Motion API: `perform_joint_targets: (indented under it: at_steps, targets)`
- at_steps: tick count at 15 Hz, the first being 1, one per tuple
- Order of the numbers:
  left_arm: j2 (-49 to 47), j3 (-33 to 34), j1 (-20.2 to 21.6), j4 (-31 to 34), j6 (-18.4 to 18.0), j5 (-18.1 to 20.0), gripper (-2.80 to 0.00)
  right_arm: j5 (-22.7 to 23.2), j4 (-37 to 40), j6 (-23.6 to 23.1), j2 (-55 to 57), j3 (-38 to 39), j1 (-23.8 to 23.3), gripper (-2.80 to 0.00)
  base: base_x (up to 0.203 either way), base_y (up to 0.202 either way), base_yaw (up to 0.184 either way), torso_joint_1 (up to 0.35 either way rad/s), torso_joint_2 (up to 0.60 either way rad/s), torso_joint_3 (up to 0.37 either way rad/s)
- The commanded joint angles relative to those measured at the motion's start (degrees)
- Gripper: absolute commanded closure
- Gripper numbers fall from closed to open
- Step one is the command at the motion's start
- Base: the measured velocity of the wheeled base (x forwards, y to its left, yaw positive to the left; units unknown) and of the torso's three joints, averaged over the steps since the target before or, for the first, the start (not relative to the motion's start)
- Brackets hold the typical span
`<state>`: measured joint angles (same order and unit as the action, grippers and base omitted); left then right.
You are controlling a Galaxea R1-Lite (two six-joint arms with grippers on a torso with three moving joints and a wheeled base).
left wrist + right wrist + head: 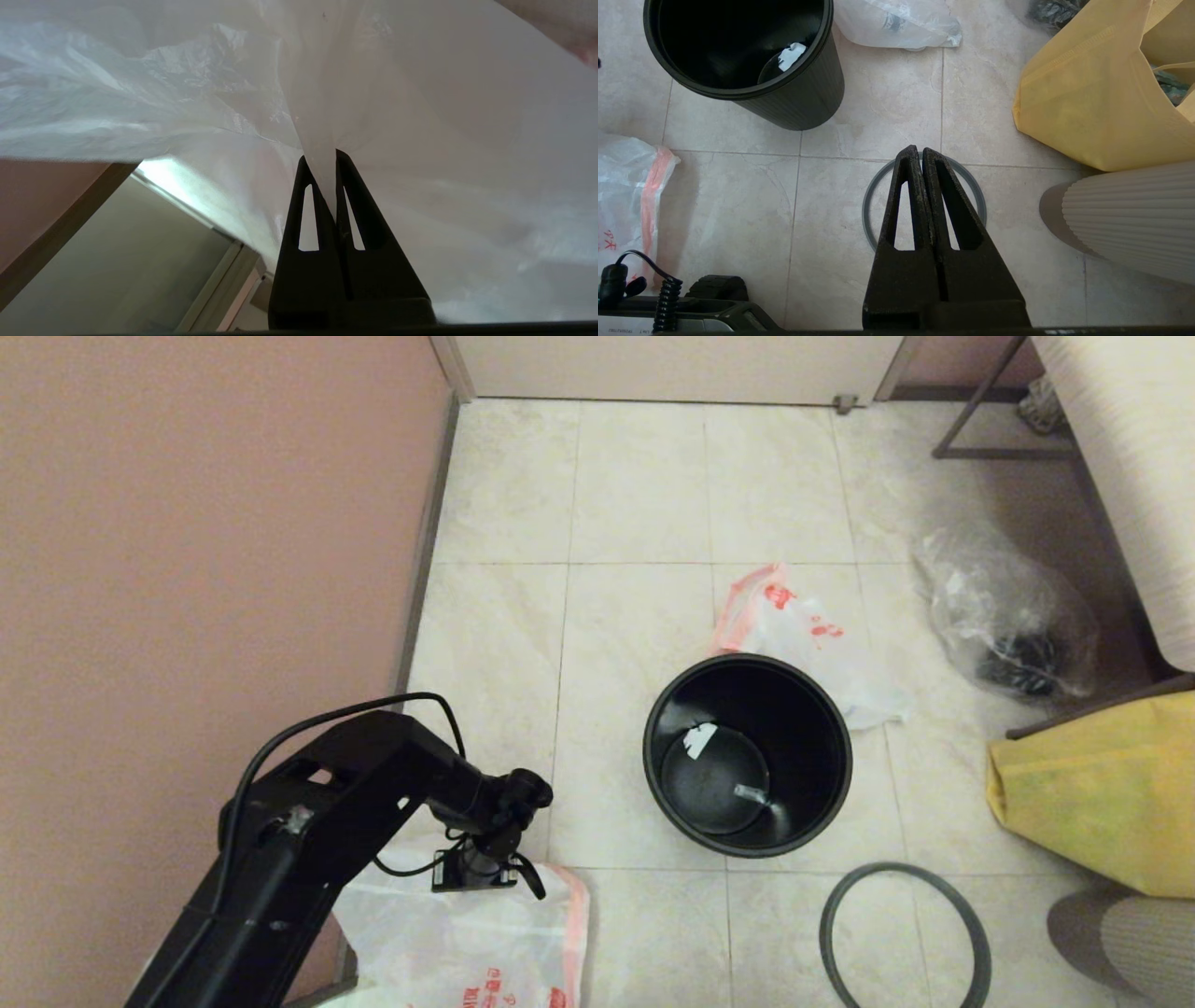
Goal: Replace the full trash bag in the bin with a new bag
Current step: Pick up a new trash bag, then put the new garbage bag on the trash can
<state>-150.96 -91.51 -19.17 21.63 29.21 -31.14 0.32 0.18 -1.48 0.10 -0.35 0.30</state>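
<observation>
The left gripper (320,161) pinches the new bag (420,140) (thin, light, slippery film); grip on its plain whitish part. The right gripper (921,156) hangs closed, holding nothing.

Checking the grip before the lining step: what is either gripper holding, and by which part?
The left gripper pinches a fold of the new bag between its jaws. The right gripper holds nothing, jaws shut.
</observation>
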Motion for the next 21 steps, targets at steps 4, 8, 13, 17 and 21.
perform_joint_targets:
  at_steps: [4,8,13,17,21]
  targets:
    - [18.51,14.36,-5.15,-0.19,0.28,0.29,0.00,0.03,-0.01,-0.02,0.08,0.00,0.05,0.00,0.000,0.000,0.000,0.000,0.00,0.000]
    - [33.38,29.56,-11.59,-0.04,-0.10,0.10,0.00,0.03,-0.01,-0.06,0.08,0.00,0.05,0.00,0.000,0.000,0.000,0.000,0.00,0.000]
    - [54.20,40.99,-17.61,0.45,-0.59,0.34,0.00,0.03,-0.01,-0.05,0.08,0.00,0.05,0.00,0.000,0.000,0.000,0.000,0.00,0.000]
    - [72.82,41.74,-26.45,3.43,-1.31,3.05,0.00,0.03,-0.01,-0.02,0.08,0.00,0.05,0.00,0.000,0.000,0.000,0.000,0.00,0.000]
    - [79.89,31.11,-35.05,6.49,-1.51,7.94,0.00,0.03,-0.01,-0.05,0.08,0.00,0.05,0.00,0.000,0.000,0.000,0.000,0.00,0.000]
